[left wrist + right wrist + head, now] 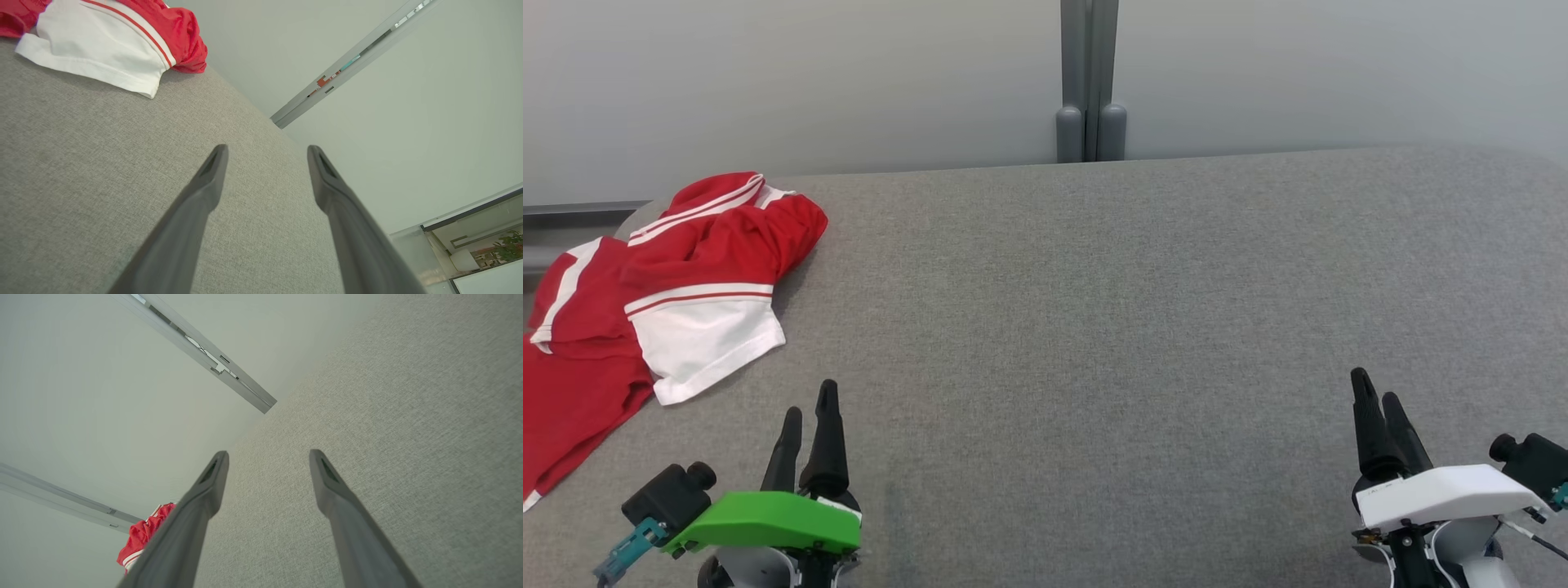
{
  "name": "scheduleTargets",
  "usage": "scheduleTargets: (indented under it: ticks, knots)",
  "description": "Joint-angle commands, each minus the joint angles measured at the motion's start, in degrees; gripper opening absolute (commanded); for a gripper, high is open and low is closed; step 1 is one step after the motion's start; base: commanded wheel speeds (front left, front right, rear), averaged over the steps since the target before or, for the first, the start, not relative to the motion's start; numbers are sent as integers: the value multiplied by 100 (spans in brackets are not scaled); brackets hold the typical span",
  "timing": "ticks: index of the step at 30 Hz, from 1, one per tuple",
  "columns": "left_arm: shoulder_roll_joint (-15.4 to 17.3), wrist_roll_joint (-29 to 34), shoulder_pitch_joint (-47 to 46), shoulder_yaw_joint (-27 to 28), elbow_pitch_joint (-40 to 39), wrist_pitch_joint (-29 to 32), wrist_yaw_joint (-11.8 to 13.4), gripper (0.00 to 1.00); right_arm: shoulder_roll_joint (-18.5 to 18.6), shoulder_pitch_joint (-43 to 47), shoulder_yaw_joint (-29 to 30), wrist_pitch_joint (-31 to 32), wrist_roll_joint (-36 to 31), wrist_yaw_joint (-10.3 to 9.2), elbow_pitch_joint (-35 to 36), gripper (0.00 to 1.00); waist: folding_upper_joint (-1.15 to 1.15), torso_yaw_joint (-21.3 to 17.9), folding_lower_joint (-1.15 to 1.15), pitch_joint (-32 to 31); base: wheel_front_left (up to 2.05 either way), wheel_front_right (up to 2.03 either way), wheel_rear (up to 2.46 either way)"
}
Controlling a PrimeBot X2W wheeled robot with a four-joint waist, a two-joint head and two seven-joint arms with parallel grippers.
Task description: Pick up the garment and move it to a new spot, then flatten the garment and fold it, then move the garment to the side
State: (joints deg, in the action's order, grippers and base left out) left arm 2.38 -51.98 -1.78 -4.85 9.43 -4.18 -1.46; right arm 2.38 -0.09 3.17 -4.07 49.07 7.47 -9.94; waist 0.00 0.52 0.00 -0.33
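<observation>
Both grippers are parked over the grey table (1094,327) and neither one has anything in it.

The left gripper (810,400), the one with the green cover, has its fingers (196,212) spread wide. In the left wrist view there's a big gap between the two tips with only grey fabric and the pale wall behind it. They aren't touching anything. The tips aren't skimming the table but hanging above it; can't tell by how much.

Same deal with the right gripper (1374,387), the white-cover one: fingers (347,514) wide apart and empty, pointing across the table toward the wall.

The garment (662,269) is red with white panels and stripes. It's lying crumpled at the far left corner of the table, and its lower part runs off the left edge of the head view. A white panel with a thin red stripe sits on top, facing the robot. Its hem is the closest bit to the left gripper: near, up and to the left of the tips, but clearly apart. The right gripper is well away from it, on the other side of the table.
</observation>
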Motion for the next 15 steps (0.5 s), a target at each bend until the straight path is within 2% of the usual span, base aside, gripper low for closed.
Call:
scheduleTargets:
  ticks: [1, 15]
  knots:
    - [34, 252, -7, -45, -92, -56, 30, 100, 32, 18, -16, -66, -213, 2, 75, 100, 0, 2, 0, -1, 0, 0, 0]
    - [43, 1287, 34, -276, 63, -297, 182, 100, 39, 26, -115, -306, -1301, 2, 14, 100, 0, 27, 0, -17, 0, 0, 0]
